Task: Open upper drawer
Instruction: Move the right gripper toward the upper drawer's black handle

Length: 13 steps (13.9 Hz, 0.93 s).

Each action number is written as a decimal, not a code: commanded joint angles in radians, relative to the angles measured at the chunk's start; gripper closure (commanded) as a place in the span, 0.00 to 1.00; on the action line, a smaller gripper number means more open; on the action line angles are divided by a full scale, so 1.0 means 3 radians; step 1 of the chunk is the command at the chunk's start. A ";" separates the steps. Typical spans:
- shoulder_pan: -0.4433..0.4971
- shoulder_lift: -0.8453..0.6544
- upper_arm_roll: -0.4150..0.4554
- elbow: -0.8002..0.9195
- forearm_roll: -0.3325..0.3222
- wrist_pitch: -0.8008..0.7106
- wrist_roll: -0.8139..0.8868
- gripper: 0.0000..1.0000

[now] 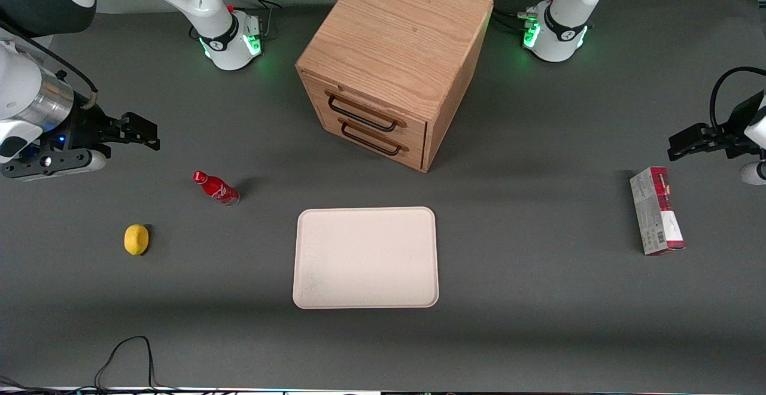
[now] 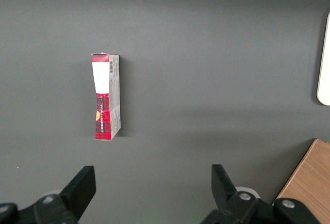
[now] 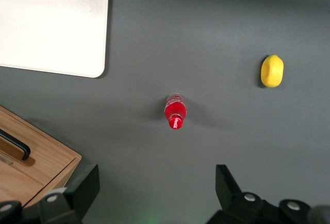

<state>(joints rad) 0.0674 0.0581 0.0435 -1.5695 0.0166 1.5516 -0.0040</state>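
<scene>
No legible text on the table

White script is seen on the red bottle (image 1: 216, 188) near the cabinet (image 1: 392, 60), and print on the red box (image 1: 656, 210), but neither can be read.

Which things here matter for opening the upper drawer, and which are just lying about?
Job: upper drawer of the cabinet, shut; gripper, open, high over the working arm's end of the table, far from the handle.

Lying about: lower drawer, red bottle, lemon, tray, carton.
</scene>
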 commanded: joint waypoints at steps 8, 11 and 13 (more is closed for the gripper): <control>0.0076 0.0021 0.0003 0.0062 0.0027 -0.0069 -0.0069 0.00; 0.0210 0.0148 0.0019 0.0189 0.0052 -0.0069 -0.0068 0.00; 0.0296 0.0281 0.0029 0.0322 0.0098 -0.0089 -0.0109 0.00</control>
<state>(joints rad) 0.1366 0.0821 0.0538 -1.5491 0.0204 1.5498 -0.0174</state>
